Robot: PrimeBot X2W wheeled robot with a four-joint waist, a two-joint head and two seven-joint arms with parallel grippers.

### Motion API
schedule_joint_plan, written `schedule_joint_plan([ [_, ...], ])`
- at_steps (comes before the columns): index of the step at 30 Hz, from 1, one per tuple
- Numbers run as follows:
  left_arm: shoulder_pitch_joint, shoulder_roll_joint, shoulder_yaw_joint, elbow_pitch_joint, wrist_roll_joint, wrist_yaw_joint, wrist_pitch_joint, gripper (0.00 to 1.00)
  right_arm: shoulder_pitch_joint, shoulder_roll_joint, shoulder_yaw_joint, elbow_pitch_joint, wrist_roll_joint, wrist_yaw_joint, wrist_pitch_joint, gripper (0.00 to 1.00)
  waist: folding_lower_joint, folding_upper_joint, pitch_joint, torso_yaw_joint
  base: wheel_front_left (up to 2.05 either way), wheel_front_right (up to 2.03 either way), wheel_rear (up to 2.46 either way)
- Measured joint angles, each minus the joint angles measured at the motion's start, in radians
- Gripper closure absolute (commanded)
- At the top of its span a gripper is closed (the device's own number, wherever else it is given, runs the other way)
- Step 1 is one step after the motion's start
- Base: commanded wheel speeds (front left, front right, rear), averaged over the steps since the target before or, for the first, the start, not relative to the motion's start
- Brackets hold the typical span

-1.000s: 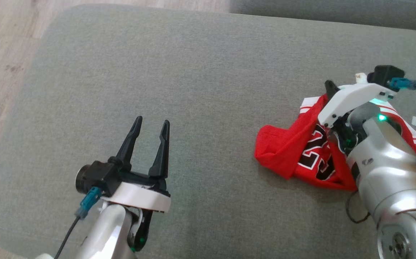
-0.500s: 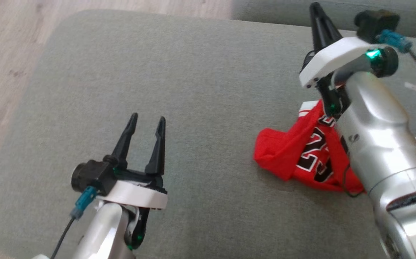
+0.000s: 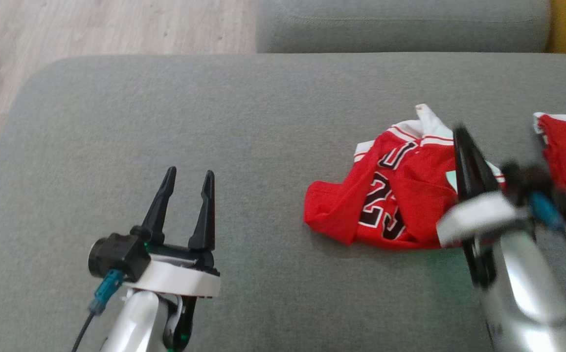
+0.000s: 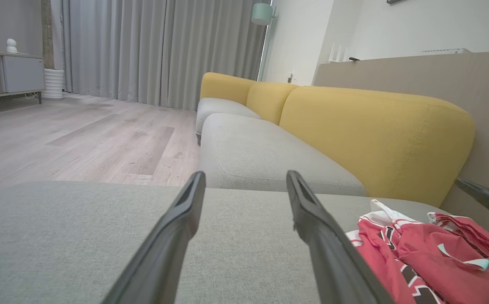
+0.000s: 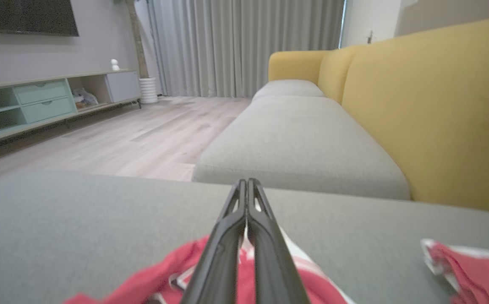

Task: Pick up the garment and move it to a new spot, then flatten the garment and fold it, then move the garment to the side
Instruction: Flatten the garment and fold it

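Raised since before, right tool (image 3: 459, 133) hangs pinched shut, seemingly empty, over the garment (image 3: 400, 195); left tool (image 3: 189, 172) gapes empty.

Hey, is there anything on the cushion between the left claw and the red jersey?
Nothing visible. Only bare grey cushion lies between the open left claw and the red jersey. The shut right claw is above the jersey's far side.

A red jersey (image 3: 400, 195) with white trim and black numbers is lying crumpled, folded over itself, toward the right edge of the grey cushion (image 3: 214, 122).
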Motion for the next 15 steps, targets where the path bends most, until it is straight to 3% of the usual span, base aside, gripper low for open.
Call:
schedule_joint_plan([
  [2, 0.006, 0.0, 0.0, 0.0, 0.0, 0.0, 0.0, 0.0, 0.103, 0.002, -0.011, -0.077, 0.015, 0.0, 0.008, 1.0, -0.0001, 0.0, -0.009, -0.014, 0.0, 0.0, 0.0],
  [3, 0.009, 0.0, 0.001, 0.0, 0.0, 0.0, 0.0, 0.0, 0.146, 0.004, -0.013, -0.112, 0.03, 0.0, 0.02, 0.93, -0.0001, 0.0, -0.013, -0.02, 0.0, 0.0, 0.0],
  [4, 0.011, 0.0, 0.002, 0.0, 0.0, 0.0, 0.0, 0.0, 0.181, 0.007, -0.015, -0.145, 0.043, 0.0, 0.027, 0.62, -0.0001, 0.0, -0.016, -0.026, 0.0, 0.0, 0.0],
  [5, 0.011, 0.0, 0.002, 0.0, 0.0, 0.0, 0.0, 0.0, 0.181, 0.007, -0.015, -0.145, 0.043, 0.0, 0.027, 0.11, -0.0001, 0.0, -0.016, -0.026, 0.0, 0.0, 0.0],
  [6, 0.013, 0.0, 0.003, 0.0, 0.0, 0.0, 0.0, 0.0, 0.21, 0.01, -0.018, -0.177, 0.053, 0.0, 0.033, 0.0, -0.0001, 0.0, -0.019, -0.031, 0.0, 0.0, 0.0],
  [15, 0.012, 0.0, -0.004, -0.001, 0.0, 0.0, 0.0, 0.0, 0.233, 0.016, -0.053, -0.34, 0.043, 0.0, 0.17, 0.0, 0.0001, 0.0, -0.001, -0.034, 0.0, 0.0, 0.0],
])
